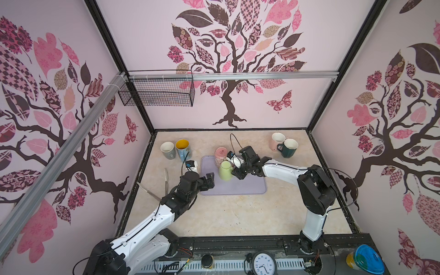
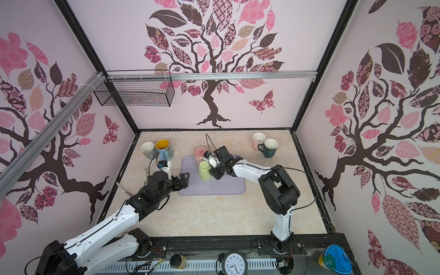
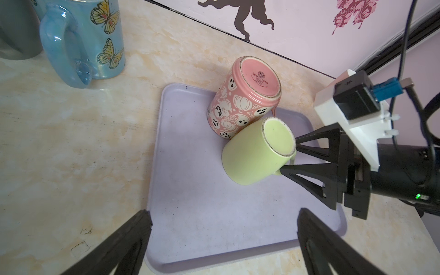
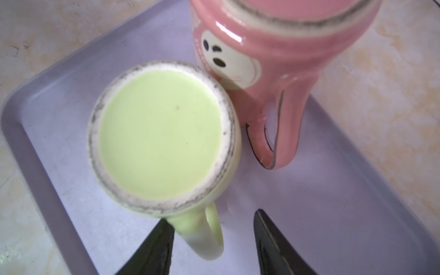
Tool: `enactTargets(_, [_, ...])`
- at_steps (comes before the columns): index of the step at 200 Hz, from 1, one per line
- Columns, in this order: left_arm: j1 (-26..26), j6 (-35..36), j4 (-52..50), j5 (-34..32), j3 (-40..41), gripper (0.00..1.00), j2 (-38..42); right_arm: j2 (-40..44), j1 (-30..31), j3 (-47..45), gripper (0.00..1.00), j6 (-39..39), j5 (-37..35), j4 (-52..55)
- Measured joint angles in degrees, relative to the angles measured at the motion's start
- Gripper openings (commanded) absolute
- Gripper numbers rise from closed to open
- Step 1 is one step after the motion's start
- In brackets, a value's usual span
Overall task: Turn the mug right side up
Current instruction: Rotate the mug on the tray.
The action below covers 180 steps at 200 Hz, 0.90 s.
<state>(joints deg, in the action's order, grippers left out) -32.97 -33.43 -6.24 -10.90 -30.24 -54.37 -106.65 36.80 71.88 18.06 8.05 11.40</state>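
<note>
On tray [image 4: 333, 190], mug handle [image 4: 204, 235] lies between right jaws.

The pale green mug [image 1: 225, 171] stands upside down on the lilac tray [image 1: 247, 187], its scuffed base facing up, right beside an equally upturned pink ghost-print mug [image 1: 220, 156].

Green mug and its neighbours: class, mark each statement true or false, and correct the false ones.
1. The green mug stands upside down on the tray. True.
2. The pink mug stands mouth up. False: its base faces up too.
3. The right pincer straddles the green mug's handle. True.
4. The left pincer grips the pink mug. False: it is open and apart from both mugs.
</note>
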Motion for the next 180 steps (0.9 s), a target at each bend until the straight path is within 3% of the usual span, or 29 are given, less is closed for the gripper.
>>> enactTargets(22, [0.0,-0.02,0.0,-0.02,0.0,0.98,-0.07,-0.02,0.28,0.35,0.53,0.2,-0.46,0.74])
enactTargets(44, [0.0,-0.07,0.02,-0.02,0.0,0.98,-0.15,-0.02,0.68,0.61,0.43,0.74,-0.79,1.57])
enactTargets(180, [0.0,-0.83,0.02,-0.02,0.0,0.98,-0.17,-5.05,3.19,8.37,0.37,3.61,-5.11,9.7])
